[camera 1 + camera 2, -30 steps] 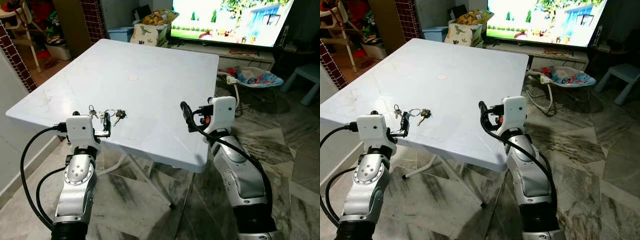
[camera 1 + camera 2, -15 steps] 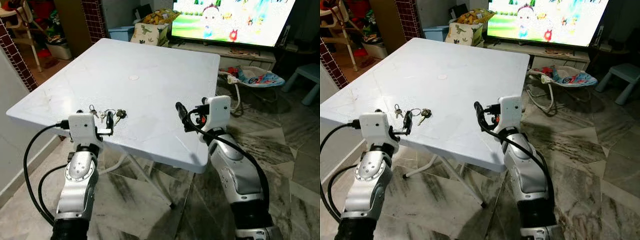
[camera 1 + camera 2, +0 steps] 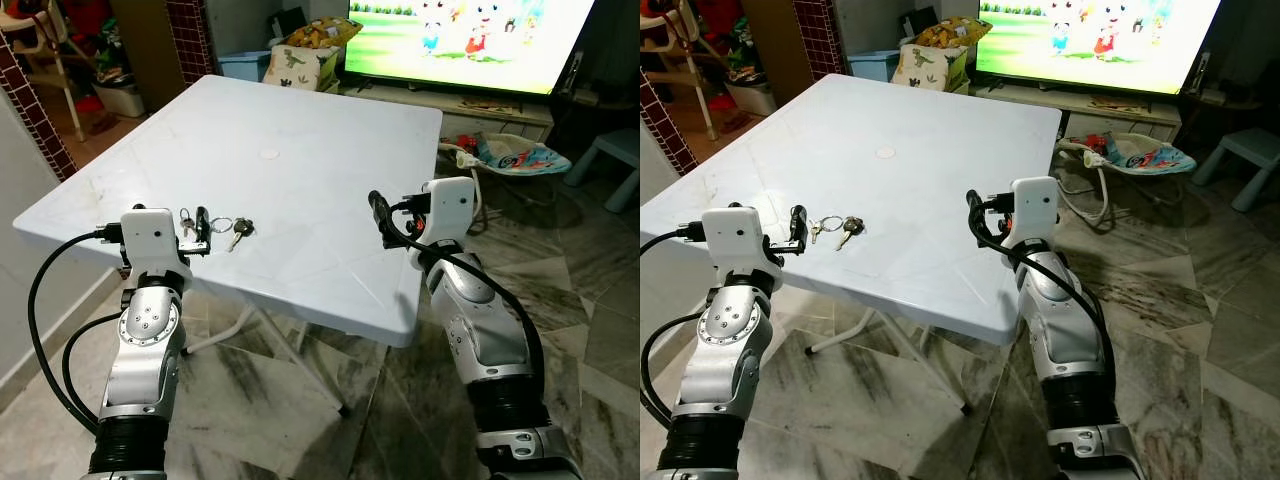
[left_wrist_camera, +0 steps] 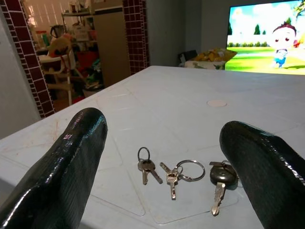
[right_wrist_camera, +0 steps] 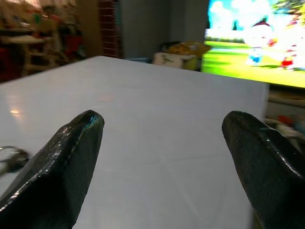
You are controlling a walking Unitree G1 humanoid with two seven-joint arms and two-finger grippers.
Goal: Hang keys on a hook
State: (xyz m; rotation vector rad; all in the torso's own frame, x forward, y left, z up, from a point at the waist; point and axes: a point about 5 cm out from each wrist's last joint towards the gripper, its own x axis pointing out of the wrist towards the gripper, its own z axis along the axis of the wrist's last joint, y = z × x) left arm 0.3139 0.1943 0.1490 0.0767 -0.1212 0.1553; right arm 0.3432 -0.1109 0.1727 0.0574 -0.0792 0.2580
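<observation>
A bunch of keys (image 3: 226, 229) on rings lies on the white table (image 3: 310, 140) near its front left edge. It has several small silver keys and one black-headed key (image 4: 220, 175). My left gripper (image 3: 202, 222) is open, low over the table edge just short of the keys (image 4: 177, 174), which lie ahead between its fingers (image 4: 71, 157). My right gripper (image 3: 380, 216) is open over the table's front right part, with nothing between its fingers (image 5: 71, 148).
A small round disc (image 3: 267, 154) sits mid-table. Behind the table a TV (image 3: 470, 40) is on, with a dinosaur-print bag (image 3: 298, 62) to its left. A baby bouncer (image 3: 512, 156) and a blue stool (image 3: 622, 150) stand right; a brick column (image 3: 35, 110) stands left.
My left gripper has moved forward and a little left, up to the keys. The right gripper shifted slightly. The keys have not moved.
</observation>
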